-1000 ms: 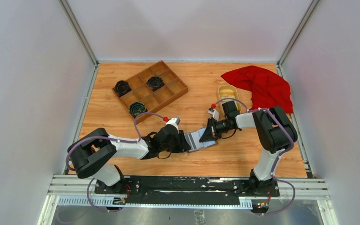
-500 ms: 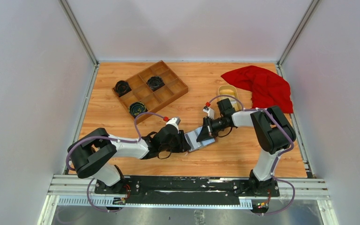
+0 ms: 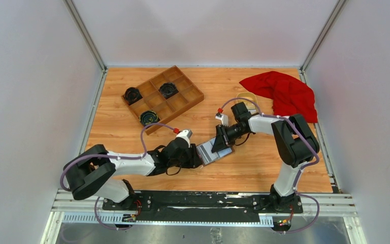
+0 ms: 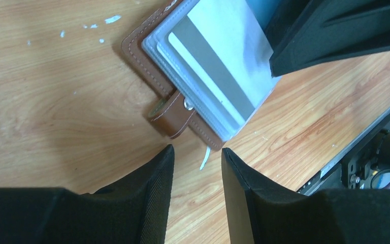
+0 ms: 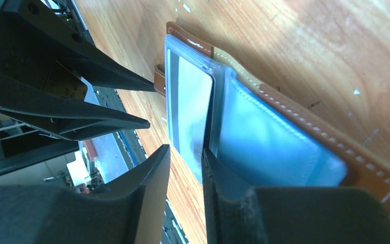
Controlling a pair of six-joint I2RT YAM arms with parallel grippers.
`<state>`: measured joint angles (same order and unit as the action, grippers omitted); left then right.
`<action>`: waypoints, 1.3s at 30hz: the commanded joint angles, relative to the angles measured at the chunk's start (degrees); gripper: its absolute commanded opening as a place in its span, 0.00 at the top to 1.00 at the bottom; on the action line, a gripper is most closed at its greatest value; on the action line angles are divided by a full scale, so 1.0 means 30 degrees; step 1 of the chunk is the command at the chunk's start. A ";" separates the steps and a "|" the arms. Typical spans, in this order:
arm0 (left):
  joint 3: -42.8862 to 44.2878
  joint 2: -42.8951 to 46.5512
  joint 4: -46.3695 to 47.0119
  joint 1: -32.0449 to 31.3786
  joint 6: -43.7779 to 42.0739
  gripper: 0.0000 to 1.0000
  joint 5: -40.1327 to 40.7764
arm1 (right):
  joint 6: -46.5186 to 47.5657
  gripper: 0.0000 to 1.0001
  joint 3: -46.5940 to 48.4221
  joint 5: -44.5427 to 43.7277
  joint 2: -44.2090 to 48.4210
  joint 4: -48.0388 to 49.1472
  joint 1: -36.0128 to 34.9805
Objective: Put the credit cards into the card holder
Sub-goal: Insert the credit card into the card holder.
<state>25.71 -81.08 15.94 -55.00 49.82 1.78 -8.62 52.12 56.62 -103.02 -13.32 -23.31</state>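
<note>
The card holder [image 4: 170, 116] lies open on the table between the two arms, its brown leather edge and snap strap turned towards my left gripper. A whitish-grey credit card [image 4: 210, 61] with a darker stripe sits in its clear sleeve [image 5: 190, 109], next to a blue shiny pocket [image 5: 274, 147]. My left gripper [image 4: 197, 150] is open just short of the holder's edge, with only bare table between its fingers. My right gripper [image 5: 185, 150] is slightly open at the sleeve's near edge and grips nothing. In the top view the holder [image 3: 209, 154] lies between the left gripper [image 3: 197, 155] and the right gripper [image 3: 219, 146].
A wooden compartment tray [image 3: 177, 113] with black round parts [image 3: 149, 118] stands at the back left. A red cloth [image 3: 284, 94] is heaped at the back right. A yellow dish [image 3: 246, 95] shows partly behind the right arm.
The right gripper has shifted slightly left above the open holder and its jaws have parted. The left arm has drawn back slightly to the left.
</note>
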 commanded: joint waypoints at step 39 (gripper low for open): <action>-0.0540 0.0684 -0.0773 -0.0181 -0.1051 0.64 0.1310 | 1.0564 0.41 0.4190 -0.6178 0.1660 -0.7261 -0.3441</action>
<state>24.75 -79.92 15.29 -55.00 48.01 4.56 19.42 63.37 39.24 -100.82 -32.82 -32.64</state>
